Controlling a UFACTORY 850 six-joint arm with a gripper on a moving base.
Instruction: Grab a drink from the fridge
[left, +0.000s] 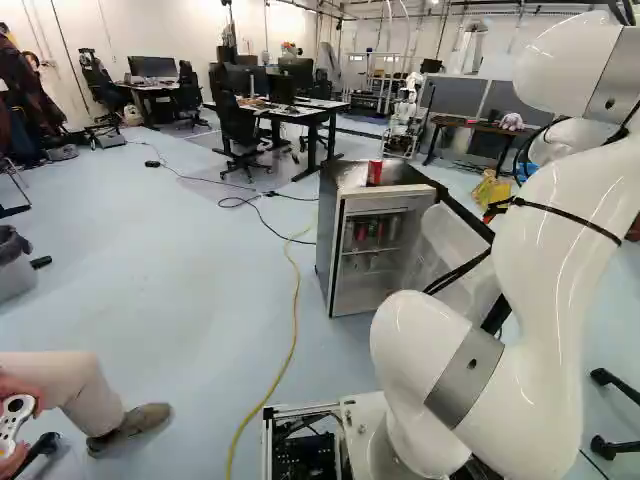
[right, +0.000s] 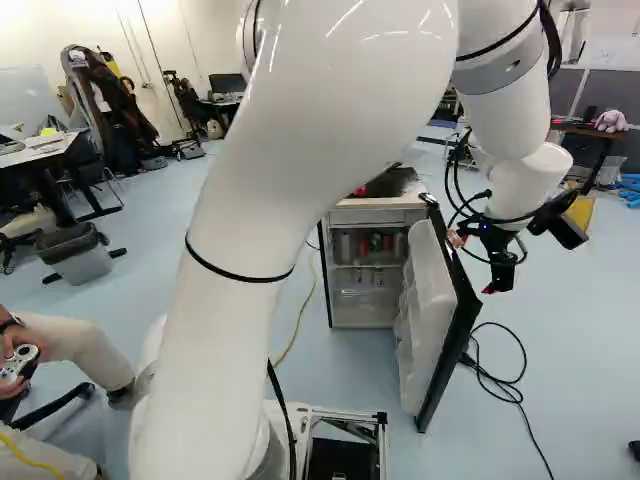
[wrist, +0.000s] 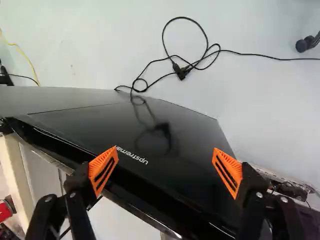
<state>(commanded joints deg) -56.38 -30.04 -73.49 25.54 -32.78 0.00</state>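
Now the gripper (wrist: 165, 149), jaws spread, is hovering outside the fridge door (right: 424, 290), likely needing wide clearance round its free edge towards the cans (left: 361, 231).

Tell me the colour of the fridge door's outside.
The door is glossy black outside, clearest in the wrist view.

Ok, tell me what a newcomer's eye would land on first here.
Most likely the huge, glossy white robot arm, sweeping across the right base view and down the right side of the left base view. Next, ahead of it, the small dark-sided fridge, its white-lined black door standing open and a red can on top. In the wrist view, the black hand spreads two bright orange pads near the door.
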